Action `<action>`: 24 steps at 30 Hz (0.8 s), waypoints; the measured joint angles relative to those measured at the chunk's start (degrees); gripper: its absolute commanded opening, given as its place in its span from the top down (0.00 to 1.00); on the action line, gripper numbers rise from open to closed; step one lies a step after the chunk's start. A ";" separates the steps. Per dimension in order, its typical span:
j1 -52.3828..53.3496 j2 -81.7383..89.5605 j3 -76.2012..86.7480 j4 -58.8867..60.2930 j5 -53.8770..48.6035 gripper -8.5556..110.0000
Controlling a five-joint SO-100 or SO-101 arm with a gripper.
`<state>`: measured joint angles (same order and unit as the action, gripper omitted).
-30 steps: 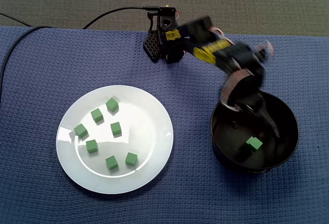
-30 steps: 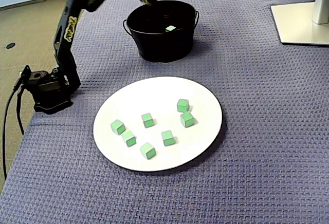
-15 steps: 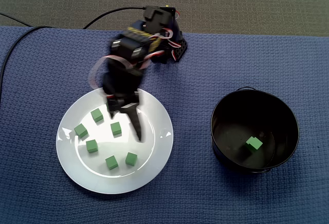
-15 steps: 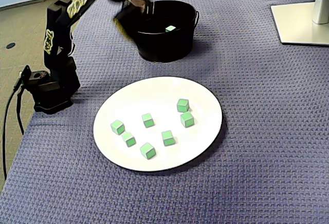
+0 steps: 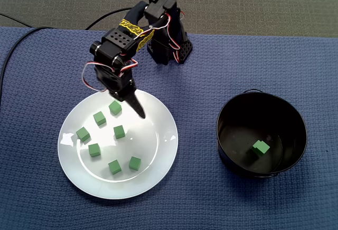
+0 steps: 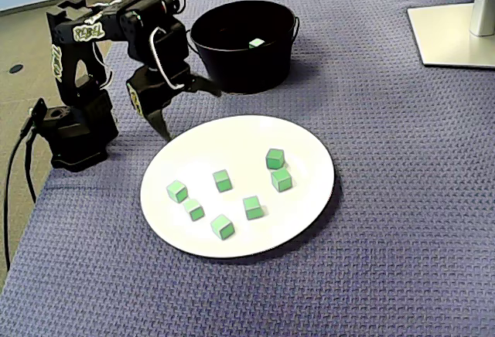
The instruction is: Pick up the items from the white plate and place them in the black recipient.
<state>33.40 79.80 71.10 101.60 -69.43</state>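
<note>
Several green cubes lie on the white plate (image 5: 153, 135), also seen as plate (image 6: 302, 136). My gripper (image 5: 128, 106) hovers open and empty over the plate's edge nearest the arm base, just above one cube (image 5: 115, 107). In a fixed view the gripper (image 6: 193, 113) shows its two fingers spread wide, one fingertip (image 6: 166, 132) pointing down at the plate rim. That nearest cube (image 6: 177, 191) sits below it. The black bucket (image 5: 219, 135) holds at least two green cubes (image 5: 260, 146). The same bucket (image 6: 240, 70) and its cubes (image 6: 257, 42) stand behind the gripper.
The arm base (image 5: 171, 50) stands at the cloth's far edge, with a black cable (image 5: 16, 42) trailing left. In a fixed view the base (image 6: 73, 132) is at the left, and a white stand foot (image 6: 452, 35) sits at the upper right. A blue woven cloth covers the table.
The arm swung from over the bucket across to the plate, then drew back toward the base-side rim. At least two cubes stay in the bucket. The cubes on the plate have not moved.
</note>
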 measured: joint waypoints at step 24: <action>8.44 -2.29 21.27 -24.52 -16.79 0.53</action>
<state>41.84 77.52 92.37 77.08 -86.22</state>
